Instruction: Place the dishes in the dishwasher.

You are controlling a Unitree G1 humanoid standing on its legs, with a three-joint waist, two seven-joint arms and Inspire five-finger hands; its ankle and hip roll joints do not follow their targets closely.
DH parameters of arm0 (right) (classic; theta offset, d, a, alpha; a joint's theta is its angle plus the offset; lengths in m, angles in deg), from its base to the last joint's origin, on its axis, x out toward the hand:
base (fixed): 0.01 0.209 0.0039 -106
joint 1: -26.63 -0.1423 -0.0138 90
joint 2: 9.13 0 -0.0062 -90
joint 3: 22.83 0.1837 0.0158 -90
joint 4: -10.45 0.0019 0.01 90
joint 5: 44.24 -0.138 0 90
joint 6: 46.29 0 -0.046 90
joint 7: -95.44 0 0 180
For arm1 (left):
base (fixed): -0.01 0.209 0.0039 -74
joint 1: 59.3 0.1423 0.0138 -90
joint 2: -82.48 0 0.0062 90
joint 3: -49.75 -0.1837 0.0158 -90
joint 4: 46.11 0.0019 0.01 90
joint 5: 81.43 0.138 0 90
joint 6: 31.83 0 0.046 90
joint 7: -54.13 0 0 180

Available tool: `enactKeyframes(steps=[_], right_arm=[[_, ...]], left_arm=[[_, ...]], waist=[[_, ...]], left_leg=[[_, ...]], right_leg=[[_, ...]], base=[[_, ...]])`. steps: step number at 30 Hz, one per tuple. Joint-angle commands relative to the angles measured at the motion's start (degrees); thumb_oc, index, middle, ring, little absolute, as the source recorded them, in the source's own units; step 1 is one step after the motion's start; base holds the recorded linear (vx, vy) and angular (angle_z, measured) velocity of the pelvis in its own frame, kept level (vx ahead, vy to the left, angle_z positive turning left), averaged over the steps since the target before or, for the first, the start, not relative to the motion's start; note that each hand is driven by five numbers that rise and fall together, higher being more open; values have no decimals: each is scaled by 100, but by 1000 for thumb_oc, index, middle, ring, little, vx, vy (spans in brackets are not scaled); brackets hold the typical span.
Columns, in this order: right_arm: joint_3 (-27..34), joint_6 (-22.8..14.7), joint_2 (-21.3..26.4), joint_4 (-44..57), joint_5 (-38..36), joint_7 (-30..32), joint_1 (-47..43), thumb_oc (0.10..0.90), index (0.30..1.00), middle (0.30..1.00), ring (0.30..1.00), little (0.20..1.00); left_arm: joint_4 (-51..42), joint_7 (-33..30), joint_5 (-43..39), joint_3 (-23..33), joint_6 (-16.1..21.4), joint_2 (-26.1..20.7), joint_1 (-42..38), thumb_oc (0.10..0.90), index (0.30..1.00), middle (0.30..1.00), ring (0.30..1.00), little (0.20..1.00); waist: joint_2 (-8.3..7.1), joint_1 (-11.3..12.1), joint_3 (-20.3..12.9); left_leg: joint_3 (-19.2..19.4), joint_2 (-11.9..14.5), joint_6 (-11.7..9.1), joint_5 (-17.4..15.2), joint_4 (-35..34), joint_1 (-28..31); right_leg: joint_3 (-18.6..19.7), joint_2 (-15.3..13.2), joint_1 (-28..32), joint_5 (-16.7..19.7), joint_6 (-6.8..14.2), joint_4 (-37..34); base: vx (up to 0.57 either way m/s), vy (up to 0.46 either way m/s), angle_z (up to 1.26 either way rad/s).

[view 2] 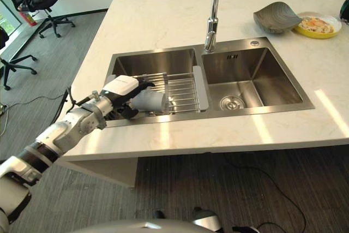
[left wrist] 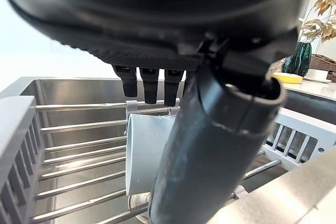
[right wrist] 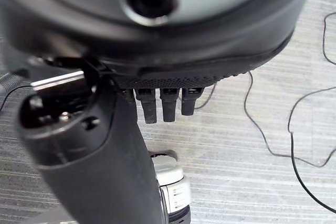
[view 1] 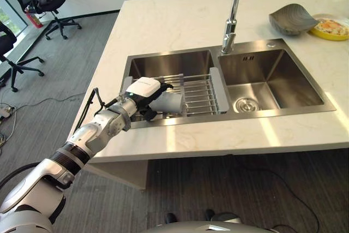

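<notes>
A pale grey cup (view 1: 170, 103) lies on its side on the wire rack (view 1: 200, 94) across the left sink basin. My left hand (view 1: 144, 92) reaches in from the counter's left edge, its fingers spread open over the cup's top and its thumb under it. In the left wrist view the cup (left wrist: 147, 153) sits between the fingers (left wrist: 150, 83) and the thumb. A grey ribbed bowl (view 1: 292, 19) and a yellow plate of food (view 1: 330, 27) stand on the counter at the far right. My right hand (right wrist: 164, 102) hangs over the carpet with relaxed fingers.
The tall faucet (view 1: 233, 15) rises between the two basins. The right basin (view 1: 275, 97) holds just its drain. The white stone counter (view 1: 174, 20) surrounds the sink. Office chairs (view 1: 43, 1) stand on the carpet at the far left.
</notes>
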Motion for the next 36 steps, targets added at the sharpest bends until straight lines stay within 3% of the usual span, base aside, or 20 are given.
enactKeyframes(steps=[1,9,15,16,17,18,20,21,23,27,28,32,35,36], right_arm=[[-79,-23,193,-48,-140,-10,-23,800,900,900,900,900],[-115,-16,161,-12,-144,-10,6,800,900,900,900,900],[-128,10,175,-89,-89,-26,25,800,900,900,900,900],[-124,13,183,-112,-81,-25,25,800,900,900,900,900],[-133,15,189,-121,-70,-35,19,800,900,900,900,900],[-127,15,186,-122,-69,-35,18,800,900,900,900,900],[-148,17,195,-127,-57,-47,-6,800,900,900,900,900],[-148,17,195,-127,-57,-47,-6,800,900,900,900,900],[-192,20,187,-108,-77,-87,-18,800,900,900,900,900],[-231,30,178,-96,-83,-118,-31,800,900,900,900,900],[-263,32,165,-99,-93,-137,-28,800,900,900,900,900],[-301,33,156,-98,-97,-161,-30,800,900,900,900,900],[-299,19,145,-80,-119,-136,-14,800,900,900,900,900],[-275,5,116,-78,-122,-120,6,800,900,900,900,900]], left_arm=[[58,-198,-220,283,-28,79,-1319,800,900,900,900,900],[151,-91,-184,61,-11,377,-1432,800,900,900,900,900],[855,35,33,-240,-104,615,-1557,800,900,900,900,900],[1078,91,241,-354,-177,623,-1659,706,759,759,759,759],[1302,112,377,-448,-200,636,-1725,544,516,516,516,516],[1319,103,378,-460,-194,645,-1738,493,439,439,439,439],[1554,138,488,-532,-254,674,-1774,491,436,436,436,436],[1554,138,488,-532,-254,674,-1774,491,436,436,436,436],[2039,34,514,-492,-365,641,-1876,800,900,900,900,900],[2308,-5,450,-430,-432,590,-1908,800,900,900,900,900],[2552,-45,379,-363,-454,558,-1860,400,300,300,300,300],[2761,-135,235,-294,-460,525,-1823,400,300,300,300,300],[2311,-388,-39,-104,-361,414,-1711,400,300,300,300,300],[1851,-640,-412,225,-229,361,-1532,400,300,300,300,300]], waist=[[-106,43,-122],[-93,-2,-128],[-95,-68,-128],[-96,-81,-129],[-96,-88,-131],[-97,-82,-130],[-101,-92,-126],[-101,-92,-126],[-115,-83,-113],[-111,-66,-109],[-115,-54,-111],[-117,-46,-121],[-139,-12,-136],[-172,51,-140]], left_leg=[[67,156,-373,-477,34,559],[53,138,-358,-504,34,585],[86,122,-348,-528,34,612],[95,122,-346,-529,34,611],[98,126,-347,-529,34,611],[98,126,-347,-529,34,611],[106,124,-345,-533,34,614],[106,124,-345,-533,34,614],[106,119,-345,-529,34,619],[106,118,-339,-598,34,662],[107,122,-341,-597,34,666],[101,124,-349,-599,34,670],[58,119,-353,-597,34,665],[25,123,-358,-593,34,650]], right_leg=[[-260,-357,-252,112,685,67],[-259,-355,-221,104,676,67],[-242,-356,-220,115,688,67],[-230,-354,-224,117,689,67],[-226,-352,-228,120,692,67],[-225,-353,-229,119,692,67],[-224,-353,-231,125,694,67],[-224,-353,-231,125,694,67],[-225,-339,-231,130,699,67],[-230,-337,-186,72,715,69],[-229,-339,-182,72,716,69],[-238,-341,-165,60,715,67],[-274,-337,-154,51,714,67],[-309,-342,-149,45,711,67]], base=[[0,0,0],[0,0,0],[0,0,0],[0,0,0],[-7,-6,-4],[-5,-3,-3],[0,-2,-7],[29,2,-6],[0,0,0],[9,2,0],[0,0,0],[0,0,0],[1,-4,1],[-33,-21,6]])
